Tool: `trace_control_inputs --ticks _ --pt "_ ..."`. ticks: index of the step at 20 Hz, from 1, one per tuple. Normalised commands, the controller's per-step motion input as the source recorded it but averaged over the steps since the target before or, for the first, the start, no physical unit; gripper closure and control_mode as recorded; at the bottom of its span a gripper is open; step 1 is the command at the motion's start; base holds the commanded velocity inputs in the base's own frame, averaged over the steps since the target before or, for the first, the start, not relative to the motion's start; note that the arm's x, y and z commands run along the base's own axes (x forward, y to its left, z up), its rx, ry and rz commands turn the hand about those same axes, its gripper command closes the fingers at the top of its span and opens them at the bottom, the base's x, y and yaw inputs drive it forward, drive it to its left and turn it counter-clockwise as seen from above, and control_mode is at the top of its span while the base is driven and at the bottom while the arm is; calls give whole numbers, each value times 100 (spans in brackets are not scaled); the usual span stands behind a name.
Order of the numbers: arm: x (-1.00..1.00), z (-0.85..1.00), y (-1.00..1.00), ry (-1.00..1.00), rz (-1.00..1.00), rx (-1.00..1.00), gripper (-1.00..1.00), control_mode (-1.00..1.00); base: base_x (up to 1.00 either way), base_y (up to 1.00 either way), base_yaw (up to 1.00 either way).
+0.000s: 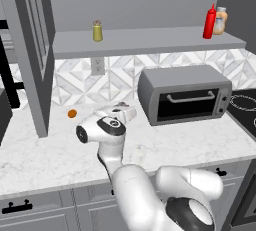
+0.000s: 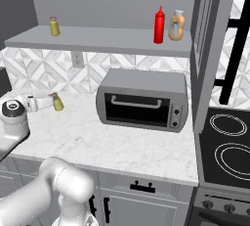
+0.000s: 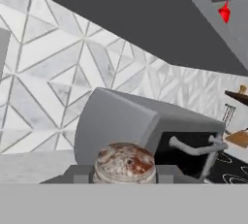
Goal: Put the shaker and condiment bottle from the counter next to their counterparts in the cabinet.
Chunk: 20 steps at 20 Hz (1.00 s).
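— How does the arm stand?
— It rises from the base, bends at a rounded elbow, and reaches forward low over the counter (image 1: 45, 155), the forearm nearly level.

— And the wrist?
— It is turned sideways, so the hand points along the worktop rather than down at it.

— What of the gripper (image 2: 57, 102)?
— Its jaws are closed on the shaker (image 2: 58, 103), which sits upright between them. The hand view shows the shaker's mottled cap right between the two finger tips (image 3: 77, 173), one grey pad on each side, pressed against it.

— Is the shaker raised?
— Whether it is off the counter cannot be told.
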Motion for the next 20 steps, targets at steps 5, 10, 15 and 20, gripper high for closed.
trace_control_inputs --ticks 5,10,15,20 --pt "0 67 0 0 51 0 100 -100 0 0 0" --pt "0 89 0 0 33 0 100 -100 0 0 0" --pt "0 88 0 0 28 0 100 -100 0 0 0" --pt "0 78 0 1 27 2 100 -100 0 0 0"
